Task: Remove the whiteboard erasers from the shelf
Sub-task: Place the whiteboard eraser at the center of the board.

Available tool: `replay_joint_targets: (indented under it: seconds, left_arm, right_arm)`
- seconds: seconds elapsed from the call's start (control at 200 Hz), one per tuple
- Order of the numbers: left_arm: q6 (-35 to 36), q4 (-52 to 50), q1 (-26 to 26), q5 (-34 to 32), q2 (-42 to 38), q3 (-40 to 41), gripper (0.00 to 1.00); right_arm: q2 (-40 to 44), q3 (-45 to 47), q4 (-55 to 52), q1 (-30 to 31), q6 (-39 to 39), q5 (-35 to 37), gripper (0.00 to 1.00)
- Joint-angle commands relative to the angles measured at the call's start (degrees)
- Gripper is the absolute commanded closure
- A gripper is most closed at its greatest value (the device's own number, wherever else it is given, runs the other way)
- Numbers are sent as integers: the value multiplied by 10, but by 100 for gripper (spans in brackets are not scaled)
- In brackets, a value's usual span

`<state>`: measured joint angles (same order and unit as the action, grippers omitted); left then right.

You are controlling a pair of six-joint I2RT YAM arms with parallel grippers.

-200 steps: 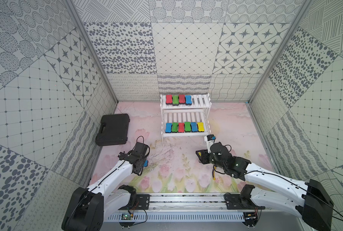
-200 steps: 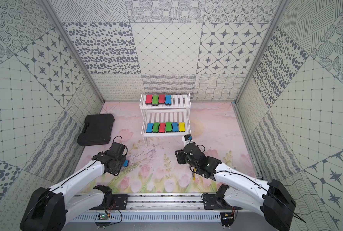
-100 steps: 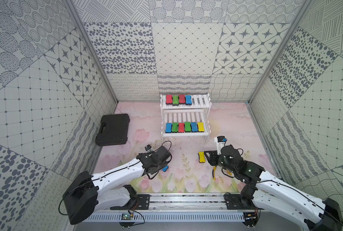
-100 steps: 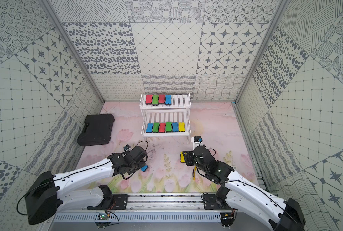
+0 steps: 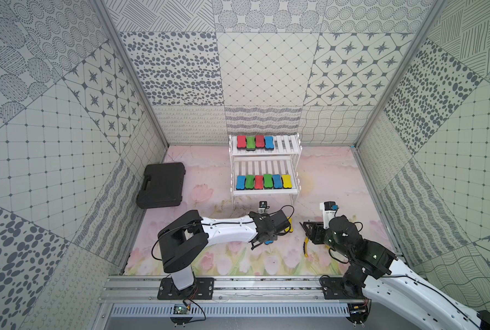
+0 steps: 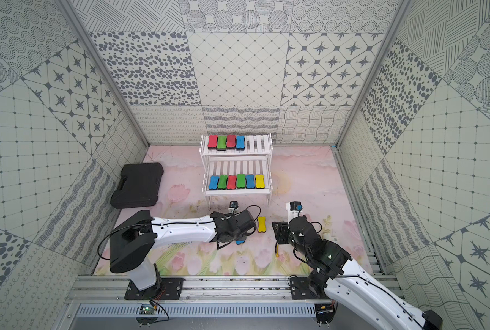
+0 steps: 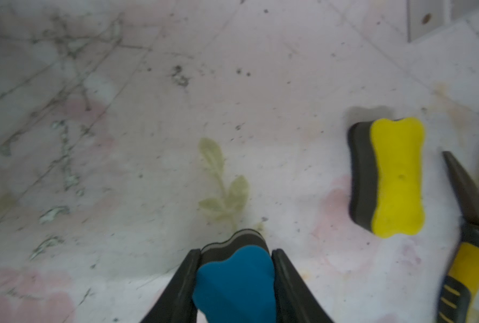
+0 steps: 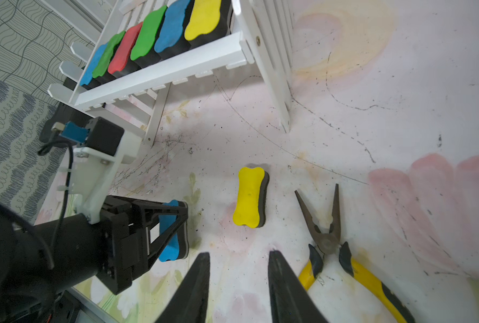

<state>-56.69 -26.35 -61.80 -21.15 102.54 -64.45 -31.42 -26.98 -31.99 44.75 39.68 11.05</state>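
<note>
The white shelf (image 5: 266, 193) (image 6: 238, 192) stands at the back, with several whiteboard erasers (image 5: 255, 142) on its upper tier and several more (image 5: 263, 182) (image 8: 148, 36) in a row on its lower tier. In front of it, my left gripper (image 7: 236, 253) (image 5: 262, 243) is shut on a blue eraser (image 7: 235, 276) (image 8: 171, 243) (image 6: 240, 242), held face up low over the mat. A yellow eraser (image 6: 261, 223) (image 7: 394, 176) (image 8: 249, 193) lies flat on the mat beside it. My right gripper (image 8: 238, 254) (image 6: 276, 228) is open and empty, just short of the yellow eraser.
Yellow-handled pliers (image 8: 327, 240) (image 5: 306, 245) lie open on the mat right beside the right gripper's fingers. A black plastic case (image 5: 162, 184) (image 6: 138, 184) sits at the left wall. Patterned walls close in three sides, and a metal rail (image 5: 243, 285) runs along the front.
My left arm has swung right across the front with the blue eraser, ending beside the yellow one. The right gripper has drawn back to the right, away from the yellow eraser on the mat.
</note>
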Motion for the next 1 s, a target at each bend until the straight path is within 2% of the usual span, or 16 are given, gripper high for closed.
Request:
replay_joint_targets:
  seconds: [0.0,0.17,0.345,0.57,0.785,0.93,0.995]
  left_arm:
    - [164,30,-6,-1,70,-78,56]
    - [212,23,12,33,113,-105,55]
    - [235,18,23,33,127,-109,54]
    - [234,9,26,14,120,-105,34]
    - [213,-13,26,7,59,-86,32]
    - [190,-27,25,0,-16,-52,31]
    - [178,-36,26,-12,-58,-32,31]
  right_arm:
    - [9,5,-6,-3,5,6,61]
    - [19,4,-10,-3,5,7,61]
    - [18,3,-10,-3,4,4,61]
    - [15,-2,-10,-3,7,6,55]
    - [15,-15,-10,-3,9,3,53]
    - [-4,-37,-9,-3,-4,-7,53]
    - [-35,-81,-6,-4,-20,-5,53]
